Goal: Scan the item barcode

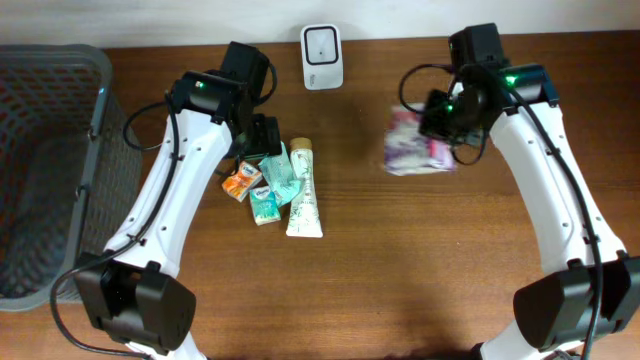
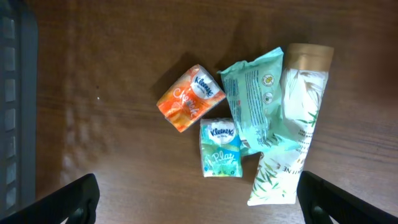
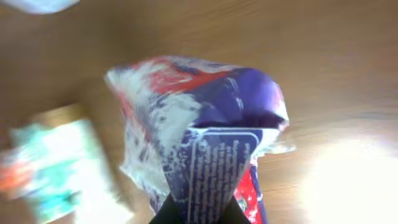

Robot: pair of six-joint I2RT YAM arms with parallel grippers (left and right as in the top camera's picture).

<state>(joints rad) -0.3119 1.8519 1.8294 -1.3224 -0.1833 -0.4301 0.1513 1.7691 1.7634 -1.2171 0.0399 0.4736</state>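
Wooden desk (image 1: 400, 260), scan pending: purple packet (image 1: 415, 143) aloft, not yet at scanner (image 1: 322, 57).
Right fingers (image 3: 160, 220) clenched on purple packet; left fingers (image 2: 74, 199) released above waiting pile (image 2: 255, 112).

Wood table (image 1: 400, 270): scanner (image 1: 322, 56), tube (image 1: 305, 200), wipes (image 1: 281, 172), orange tissues (image 1: 241, 184), teal tissues (image 1: 264, 206).

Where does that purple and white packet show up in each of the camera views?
Overhead: purple packet, upper right, blurred.
Left wrist: not in it.
Right wrist: purple packet fills the centre.
Shared landmark: the teal packs, left of it overhead, blurred at the right wrist view's left edge.
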